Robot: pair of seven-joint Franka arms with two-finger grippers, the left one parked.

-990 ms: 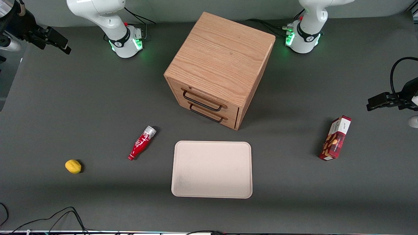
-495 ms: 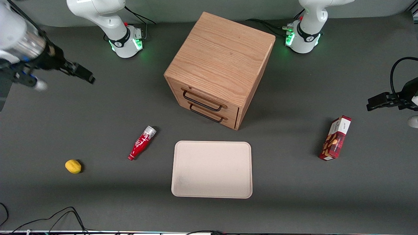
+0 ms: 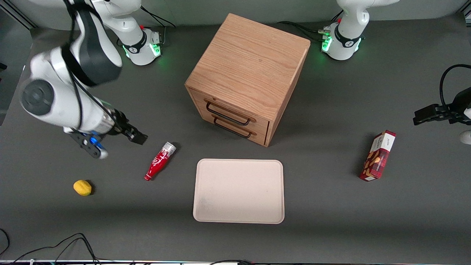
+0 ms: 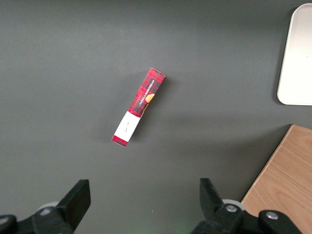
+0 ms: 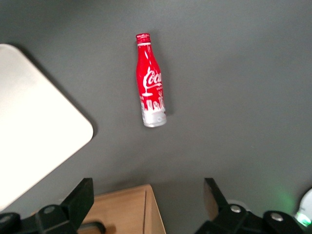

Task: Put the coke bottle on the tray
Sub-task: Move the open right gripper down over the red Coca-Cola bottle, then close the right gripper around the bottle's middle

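coke bottle (image 3: 160,161) lies flat on the table just beside the tray (image 3: 239,191), untouched, while our gripper (image 3: 138,138), jaws spread and holding nothing, has swung in to hover near its base, so grasping comes next.

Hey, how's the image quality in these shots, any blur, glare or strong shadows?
Front view: the working arm looks motion-smeared around the gripper; the cabinet casts a soft shadow toward the parked arm's end. Right wrist view: the tray is blown out to near white, while the coke bottle stays crisp. Left wrist view: evenly lit, snack box sharp.
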